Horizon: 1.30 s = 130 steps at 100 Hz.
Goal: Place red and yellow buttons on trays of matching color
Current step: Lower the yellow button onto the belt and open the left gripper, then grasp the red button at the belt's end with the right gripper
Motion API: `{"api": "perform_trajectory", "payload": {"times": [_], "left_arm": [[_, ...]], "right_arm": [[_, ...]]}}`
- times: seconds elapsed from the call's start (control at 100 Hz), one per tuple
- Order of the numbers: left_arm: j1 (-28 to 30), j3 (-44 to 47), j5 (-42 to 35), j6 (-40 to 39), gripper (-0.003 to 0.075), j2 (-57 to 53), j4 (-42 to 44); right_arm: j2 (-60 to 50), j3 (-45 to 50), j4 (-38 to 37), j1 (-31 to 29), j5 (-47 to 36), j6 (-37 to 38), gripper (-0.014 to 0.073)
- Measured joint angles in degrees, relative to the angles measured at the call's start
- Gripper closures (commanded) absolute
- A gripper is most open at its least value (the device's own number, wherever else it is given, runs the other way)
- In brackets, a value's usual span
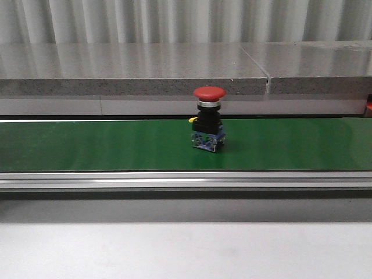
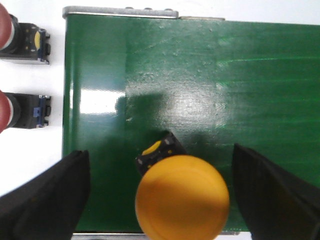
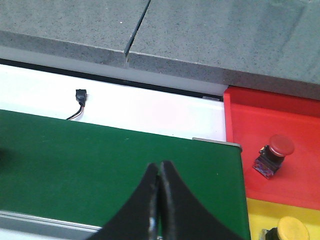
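done: red button on red tray, yellow button on yellow tray | left: red button on belt; yellow button between wide-open left gripper | right gripper closed, empty

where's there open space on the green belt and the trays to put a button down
In the front view the green conveyor belt is bare on both sides of the red mushroom-head button. The red plastic tray holds one red-capped button, with room around it. The yellow tray is mostly out of view.
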Motion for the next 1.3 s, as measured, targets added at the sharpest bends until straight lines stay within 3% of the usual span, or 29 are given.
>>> {"api": "perform_trajectory", "payload": {"times": [0.59,0.93,1.09,1.3], "left_arm": [[0.0,0.7,-5.6,11.1,0.0164,-17.3,-10.6],[0.0,13.5,-12.7,12.2,0.0176,-36.2,-11.8],[0.0,20.9,-13.8,12.5,0.0281,-45.5,-11.9],[0.0,28.8,-13.8,12.6,0.0566,-55.4,-12.1]], "right_arm": [[0.0,0.0,0.0,0.0,0.0,0.0,0.0662],[0.0,0.0,0.0,0.0,0.0,0.0,0.0662],[0.0,0.0,0.0,0.0,0.0,0.0,0.0662],[0.0,0.0,0.0,0.0,0.0,0.0,0.0662]]}}
